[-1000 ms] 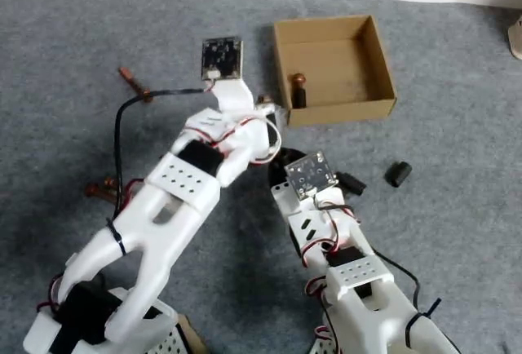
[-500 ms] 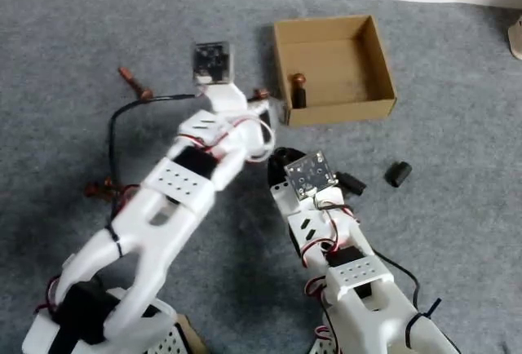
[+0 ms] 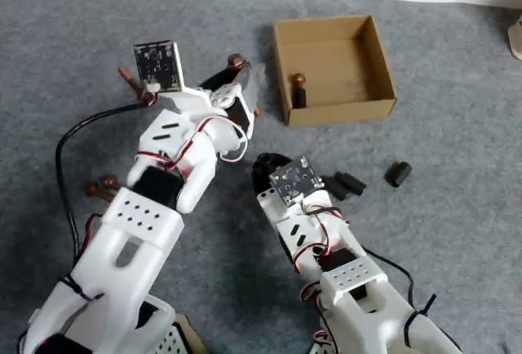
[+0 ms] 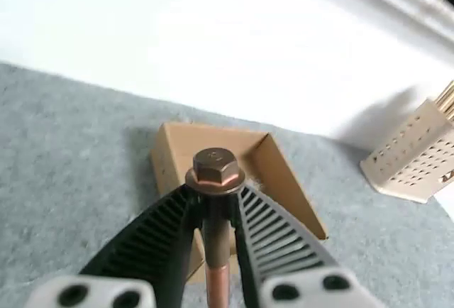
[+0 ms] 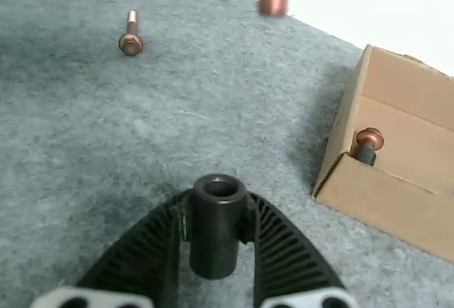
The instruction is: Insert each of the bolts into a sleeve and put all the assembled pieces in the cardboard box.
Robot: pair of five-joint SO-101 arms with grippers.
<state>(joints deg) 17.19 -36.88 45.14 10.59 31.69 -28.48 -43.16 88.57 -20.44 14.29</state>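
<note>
1 assembled piece (image 3: pixel 299 91) stands in the cardboard box (image 3: pixel 338 112); 3 sleeves lie before it.

Box (image 3: pixel 338 112) is mostly open inside, just one assembled piece (image 3: pixel 298 91) in its near left corner, plus three sleeves loose on the carpet nearby.

You have the cardboard box (image 3: pixel 338 112) open, with one assembled piece (image 3: pixel 298 91) upright in a corner. Just beside the box a copper bolt (image 4: pixel 215 173) is gripped head up. Near the box a black sleeve (image 5: pixel 215 223) is gripped upright, and three loose sleeves (image 3: pixel 398 174) (image 3: pixel 351 183) lie there too.
</note>
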